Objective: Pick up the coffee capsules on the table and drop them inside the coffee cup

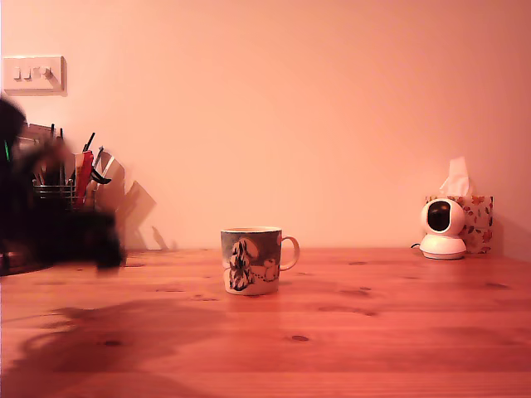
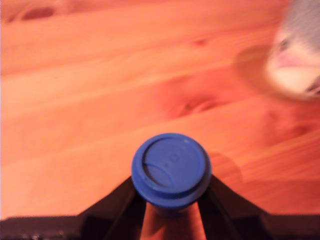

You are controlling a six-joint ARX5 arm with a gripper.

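In the wrist view my gripper (image 2: 171,207) is shut on a coffee capsule (image 2: 171,169). Its round blue lid faces the camera, and a dark finger (image 2: 112,207) shows on each side of it. The capsule casts a shadow on the reddish wooden table (image 2: 100,100). The coffee cup (image 2: 297,60) is a blur at that picture's edge. In the exterior view the arm and gripper (image 1: 104,249) are a dark blur at the left, above the table (image 1: 373,332). The cup (image 1: 251,261) stands in the middle with its handle to the right. The capsule is hidden there.
A wire utensil holder (image 1: 56,184) stands behind the arm at the exterior view's left, under a wall switch (image 1: 33,73). A small white camera (image 1: 442,228) and a tissue box (image 1: 474,222) sit at the back right.
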